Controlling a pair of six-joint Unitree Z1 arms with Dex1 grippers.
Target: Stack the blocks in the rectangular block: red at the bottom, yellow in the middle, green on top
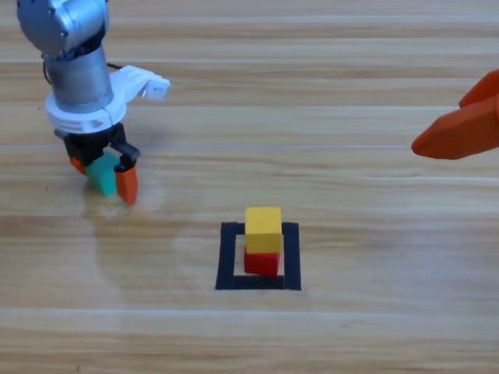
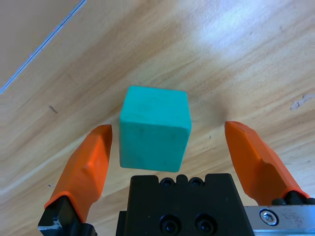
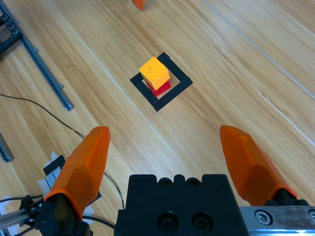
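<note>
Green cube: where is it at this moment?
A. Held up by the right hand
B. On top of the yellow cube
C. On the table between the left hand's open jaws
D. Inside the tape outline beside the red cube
C. The green cube sits on the wood between the left hand's spread jaws, away from the yellow cube stacked on the red cube.

Bright, even overhead light with soft glare on the bench (image 1: 374, 327)

Pale sheen is showing at the upper right of the left wrist frame and left of centre in the high frame; the left hand (image 1: 104, 173) is casting a faint shadow, and the right hand (image 1: 460, 128) is looking slightly soft at the right edge.
</note>
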